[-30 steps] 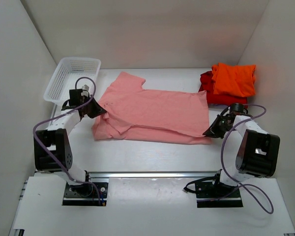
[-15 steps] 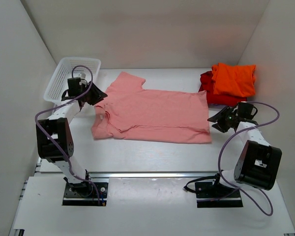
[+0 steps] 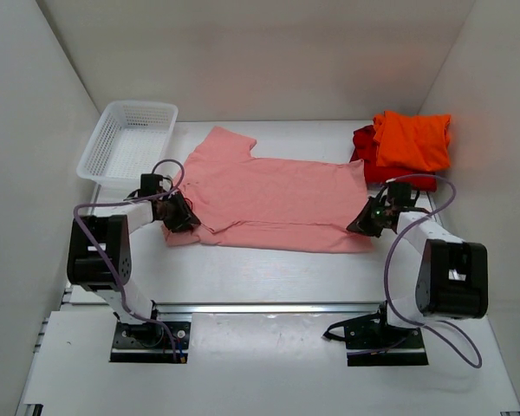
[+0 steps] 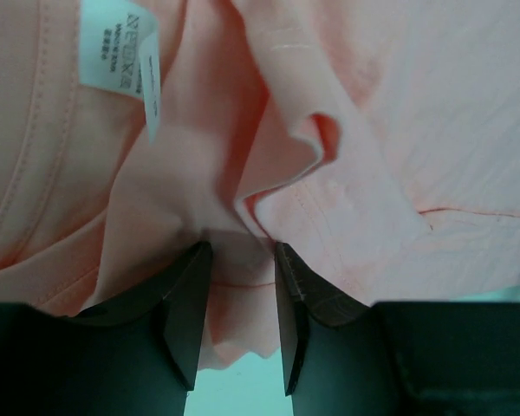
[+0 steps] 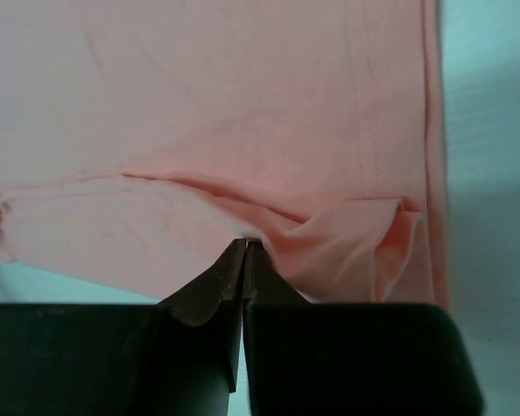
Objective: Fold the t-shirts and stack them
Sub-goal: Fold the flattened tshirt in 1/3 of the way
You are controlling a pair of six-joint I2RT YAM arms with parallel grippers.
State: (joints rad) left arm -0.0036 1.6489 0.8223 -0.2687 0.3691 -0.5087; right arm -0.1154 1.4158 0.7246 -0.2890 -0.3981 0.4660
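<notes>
The left pincer (image 3: 180,214) has come away from the basket (image 3: 94,149) and now sits at the near-left corner of the salmon-pink t-shirt (image 3: 273,195). Only its wrist view shows the jaws standing apart with a ruffle of cloth between them, and a white label (image 4: 121,61) ahead to its left. The right pincer (image 3: 364,223) has moved in from beyond the shirt's edge. Its jaws are closed, pinching a puckered hem fold. Behind it the orange t-shirt (image 3: 412,139) lies on the red t-shirt (image 3: 368,165).

Centre: salmon-pink t-shirt (image 3: 277,195), plain; its neck label (image 4: 121,52) white with dark print. Far right: bright orange t-shirt (image 3: 412,139) over red t-shirt (image 3: 368,165), both plain. Far left: mesh basket (image 3: 94,152), white. Table (image 3: 269,269) white.
</notes>
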